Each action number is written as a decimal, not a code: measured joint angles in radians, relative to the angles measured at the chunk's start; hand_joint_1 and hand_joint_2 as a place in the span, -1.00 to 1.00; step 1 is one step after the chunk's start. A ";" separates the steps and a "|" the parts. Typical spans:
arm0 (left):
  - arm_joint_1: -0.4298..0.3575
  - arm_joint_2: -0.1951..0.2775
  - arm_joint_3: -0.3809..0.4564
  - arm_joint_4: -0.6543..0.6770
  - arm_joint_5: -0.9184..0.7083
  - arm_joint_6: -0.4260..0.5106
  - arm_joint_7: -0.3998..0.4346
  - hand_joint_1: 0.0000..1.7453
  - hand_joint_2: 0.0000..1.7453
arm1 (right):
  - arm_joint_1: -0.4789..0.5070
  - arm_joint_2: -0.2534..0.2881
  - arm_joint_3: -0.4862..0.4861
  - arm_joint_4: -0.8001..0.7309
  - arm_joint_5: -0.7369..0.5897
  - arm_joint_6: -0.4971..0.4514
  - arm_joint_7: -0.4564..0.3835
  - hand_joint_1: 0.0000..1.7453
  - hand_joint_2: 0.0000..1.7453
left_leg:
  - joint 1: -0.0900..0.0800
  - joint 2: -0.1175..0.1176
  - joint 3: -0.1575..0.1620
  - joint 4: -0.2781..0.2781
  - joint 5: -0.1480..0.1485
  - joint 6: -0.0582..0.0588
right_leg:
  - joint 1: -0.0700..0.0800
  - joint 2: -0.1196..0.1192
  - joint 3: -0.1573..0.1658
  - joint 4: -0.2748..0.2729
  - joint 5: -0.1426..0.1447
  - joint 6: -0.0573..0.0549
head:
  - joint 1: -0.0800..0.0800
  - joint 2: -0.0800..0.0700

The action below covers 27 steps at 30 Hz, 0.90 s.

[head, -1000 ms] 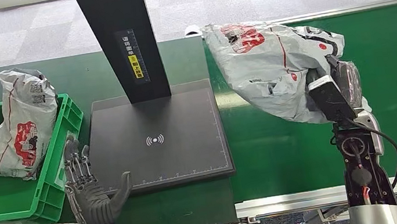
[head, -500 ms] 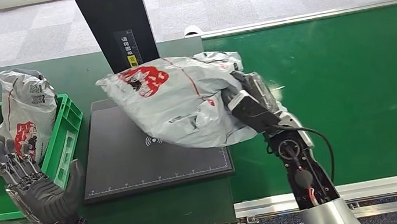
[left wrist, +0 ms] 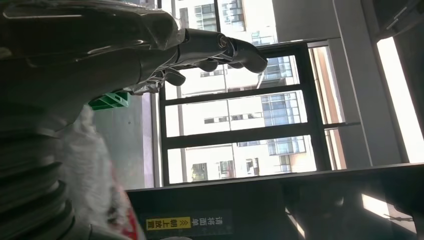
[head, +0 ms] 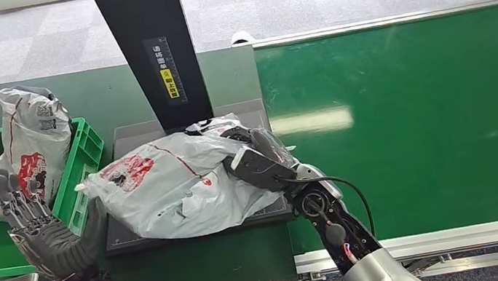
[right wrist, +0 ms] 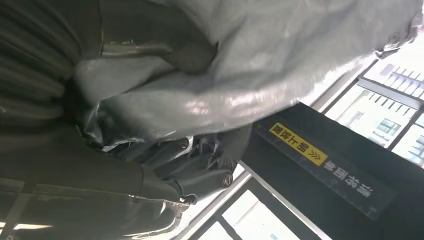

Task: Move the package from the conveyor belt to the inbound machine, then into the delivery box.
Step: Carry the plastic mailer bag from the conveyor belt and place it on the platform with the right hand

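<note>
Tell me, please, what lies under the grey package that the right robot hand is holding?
The grey package lies on the inbound machine's black platform, held by the right robot hand. Bare platform shows around it; the part beneath it is covered.

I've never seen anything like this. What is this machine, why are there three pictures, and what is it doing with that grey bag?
This is a humanoid robot with two silver arms ending in many-fingered hands. The wide picture comes from a camera high on its body, looking down at the work area. The other two come from cameras at its wrists, so they look turned and confusing.

The right hand grips a grey package, which lies on the black inbound machine, a flat pad with a tall black post. The right wrist picture shows the same package close up. To the right is the green conveyor belt. To the left is a green delivery box with another bag in it. The left hand is raised and spread beside the box, holding nothing.
</note>
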<state>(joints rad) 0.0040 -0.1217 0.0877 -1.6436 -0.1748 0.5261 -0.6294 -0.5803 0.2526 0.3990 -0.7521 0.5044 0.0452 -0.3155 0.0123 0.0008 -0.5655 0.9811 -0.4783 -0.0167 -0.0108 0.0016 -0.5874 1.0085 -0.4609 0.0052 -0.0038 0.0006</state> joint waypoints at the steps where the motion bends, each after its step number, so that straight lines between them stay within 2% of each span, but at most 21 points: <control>1: 0.001 -0.001 0.000 0.001 -0.001 0.001 0.000 -1.00 1.00 | -0.001 -0.001 0.000 0.008 -0.004 -0.003 0.004 -1.00 1.00 | 0.000 0.000 0.000 0.000 0.000 0.000 | 0.000 0.000 0.000 0.000 0.000 0.000 | 0.000 0.000; 6: 0.001 -0.004 -0.001 0.007 -0.007 0.002 0.001 -1.00 1.00 | -0.002 -0.003 0.000 0.034 -0.021 -0.014 -0.004 -1.00 1.00 | 0.000 0.000 0.000 0.000 0.000 0.000 | 0.000 0.000 0.000 0.000 0.000 0.000 | 0.000 0.000; 12: 0.001 -0.005 -0.039 0.013 -0.059 -0.022 0.015 -1.00 1.00 | 0.030 -0.014 -0.001 -0.035 -0.082 -0.005 -0.082 -1.00 1.00 | 0.000 0.000 0.000 0.000 0.000 0.000 | 0.000 0.000 -0.001 0.000 0.000 0.000 | 0.000 0.000; 16: -0.002 -0.004 -0.082 0.013 -0.125 -0.089 0.078 -1.00 1.00 | 0.094 -0.040 -0.008 -0.205 -0.185 0.044 -0.135 -1.00 1.00 | 0.000 0.000 0.000 0.001 0.000 0.000 | 0.000 0.000 -0.001 0.000 0.000 0.000 | 0.000 0.000; 19: -0.002 -0.001 -0.120 0.015 -0.222 -0.165 0.137 -1.00 1.00 | 0.159 -0.072 -0.033 -0.380 -0.356 0.150 -0.184 -1.00 1.00 | -0.001 -0.001 0.000 0.001 0.000 0.000 | -0.001 0.000 -0.001 0.000 0.000 0.000 | 0.000 0.000; 22: -0.002 0.001 -0.151 0.021 -0.260 -0.192 0.148 -1.00 1.00 | 0.215 -0.106 -0.065 -0.560 -0.473 0.225 -0.194 -1.00 1.00 | -0.001 0.001 0.000 0.001 -0.001 0.000 | -0.001 0.000 -0.001 -0.001 0.000 0.000 | 0.000 0.000; 24: -0.003 0.002 -0.165 0.027 -0.272 -0.204 0.155 -1.00 1.00 | 0.242 -0.121 -0.082 -0.649 -0.486 0.228 -0.206 -1.00 1.00 | -0.001 0.001 0.000 0.001 -0.001 0.000 | -0.001 0.001 -0.001 -0.001 0.000 0.000 | 0.000 0.000; 27: -0.009 0.006 -0.189 0.052 -0.323 -0.231 0.191 -1.00 1.00 | 0.290 -0.133 -0.122 -0.797 -0.483 0.180 -0.252 -1.00 1.00 | -0.001 -0.001 0.000 0.001 -0.001 0.000 | -0.001 -0.001 -0.001 -0.001 0.000 0.000 | 0.000 0.000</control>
<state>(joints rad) -0.0051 -0.1160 -0.1013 -1.5913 -0.4979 0.2951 -0.4389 -0.2898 0.1199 0.2774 -1.5486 0.0215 0.2256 -0.5671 0.0115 0.0002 -0.5653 0.9817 -0.4793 -0.0162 -0.0119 0.0010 -0.5886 1.0077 -0.4610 0.0054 -0.0038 0.0007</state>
